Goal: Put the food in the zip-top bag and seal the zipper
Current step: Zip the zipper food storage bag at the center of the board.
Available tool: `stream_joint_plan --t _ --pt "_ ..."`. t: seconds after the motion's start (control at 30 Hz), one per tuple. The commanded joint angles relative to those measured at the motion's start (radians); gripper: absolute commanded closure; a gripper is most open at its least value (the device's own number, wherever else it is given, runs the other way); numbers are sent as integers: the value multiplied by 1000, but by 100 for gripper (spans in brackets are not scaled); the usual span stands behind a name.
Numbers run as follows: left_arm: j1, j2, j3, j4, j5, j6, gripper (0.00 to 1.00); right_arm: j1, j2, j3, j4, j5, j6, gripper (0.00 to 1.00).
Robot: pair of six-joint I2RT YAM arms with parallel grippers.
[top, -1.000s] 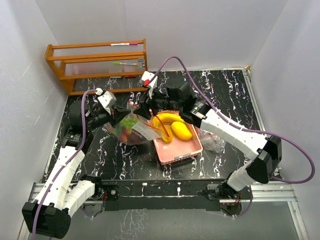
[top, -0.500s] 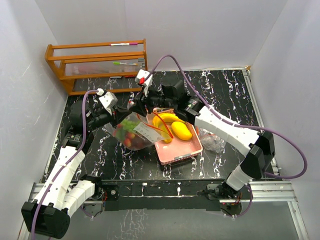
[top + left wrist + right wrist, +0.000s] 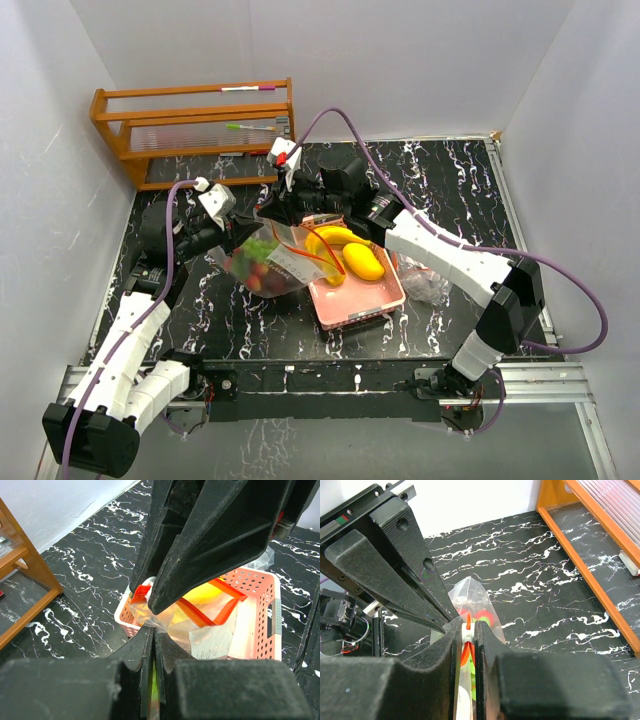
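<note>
Clear plastic is what both of your pincers are clamped on: the zip-top bag is held between them, just left of the pink basket on the black marbled desk. Your left pincer is pressed narrow on the bag's edge. Your right pincer pinches the orange zipper strip at its white slider. Red strawberries and green pieces sit inside the bag. The banana and mango lie side by side in the basket.
</note>
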State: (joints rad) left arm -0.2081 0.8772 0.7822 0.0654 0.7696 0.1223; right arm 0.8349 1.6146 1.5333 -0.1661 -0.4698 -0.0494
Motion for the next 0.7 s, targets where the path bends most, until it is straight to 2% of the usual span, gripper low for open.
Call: stream_joint_plan --t 0.0,0.13,0.17,0.2,0.3,0.4,0.67 --pt "-7 -25 10 32 0 16 100 -1 -6 51 24 -1 16 92" --pt "-9 -23 11 23 -11 25 100 1 -30 25 20 45 21 92" --pt "-10 -24 11 16 -17 37 97 -1 -38 18 20 49 19 92" --pt "-9 -23 9 10 -25 50 87 -2 -47 12 20 47 18 92" --pt "-10 -16 10 1 -39 84 79 -2 -63 2 14 13 6 92" --pt "-9 -7 18 -6 -23 123 65 -2 -70 3 -9 -24 -10 92" --pt "-9 32 32 61 119 124 58 -2 -73 12 -62 -88 -40 92"
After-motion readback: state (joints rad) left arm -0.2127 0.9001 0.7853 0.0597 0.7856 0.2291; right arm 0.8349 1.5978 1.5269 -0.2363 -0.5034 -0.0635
